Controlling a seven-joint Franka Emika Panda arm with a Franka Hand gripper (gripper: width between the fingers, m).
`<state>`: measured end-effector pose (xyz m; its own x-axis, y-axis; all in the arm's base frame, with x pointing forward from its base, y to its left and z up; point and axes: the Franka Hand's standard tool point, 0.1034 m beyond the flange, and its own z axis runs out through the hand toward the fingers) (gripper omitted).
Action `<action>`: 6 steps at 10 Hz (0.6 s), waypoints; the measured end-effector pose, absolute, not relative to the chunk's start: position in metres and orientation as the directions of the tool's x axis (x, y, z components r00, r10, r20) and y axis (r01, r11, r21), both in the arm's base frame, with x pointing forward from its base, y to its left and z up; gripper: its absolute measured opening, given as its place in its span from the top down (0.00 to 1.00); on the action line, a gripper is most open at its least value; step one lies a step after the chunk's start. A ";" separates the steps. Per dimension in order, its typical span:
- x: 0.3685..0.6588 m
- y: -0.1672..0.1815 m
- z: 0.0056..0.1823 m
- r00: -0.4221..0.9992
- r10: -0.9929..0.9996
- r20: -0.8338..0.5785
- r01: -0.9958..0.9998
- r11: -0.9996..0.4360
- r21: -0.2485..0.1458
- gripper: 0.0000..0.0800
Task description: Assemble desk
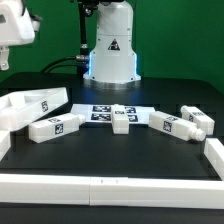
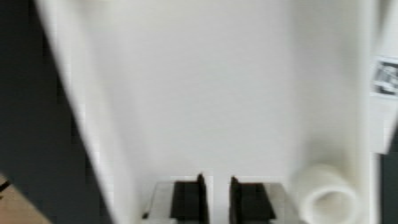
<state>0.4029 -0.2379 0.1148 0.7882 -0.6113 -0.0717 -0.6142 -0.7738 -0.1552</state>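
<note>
The desk panel (image 1: 25, 105), a large flat white piece with a raised rim and a tag, lies on the table at the exterior view's left. It fills the wrist view (image 2: 214, 90), where a round socket (image 2: 326, 187) shows near its corner. Several small white tagged legs lie apart on the table: one by the panel (image 1: 55, 127), one in the middle (image 1: 122, 118), two at the right (image 1: 166, 124) (image 1: 196, 120). My gripper (image 1: 12, 45) hangs above the panel at the top left, partly out of view. In the wrist view my gripper (image 2: 215, 200) has its fingers close together, holding nothing.
The marker board (image 1: 103, 112) lies flat in the middle behind the legs. The white robot pedestal (image 1: 110, 50) with a warning sticker stands at the back. A low white rim (image 1: 100, 185) borders the table's front and right (image 1: 214, 155).
</note>
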 end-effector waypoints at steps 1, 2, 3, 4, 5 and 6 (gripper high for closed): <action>0.422 -0.227 0.118 0.795 -0.604 -0.057 -0.604 -0.782 -0.153 0.94; 0.423 -0.226 0.114 0.805 -0.592 -0.037 -0.590 -0.794 -0.146 0.94; 0.423 -0.226 0.114 0.804 -0.593 -0.040 -0.592 -0.792 -0.147 0.95; 0.423 -0.226 0.114 0.805 -0.592 -0.040 -0.591 -0.793 -0.147 0.95; 0.423 -0.226 0.114 0.805 -0.592 -0.040 -0.591 -0.793 -0.147 0.64; 0.419 -0.228 0.110 0.821 -0.569 -0.043 -0.569 -0.809 -0.145 0.64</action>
<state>0.4191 -0.2278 0.1105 0.8209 -0.5694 -0.0433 -0.5691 -0.8093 -0.1454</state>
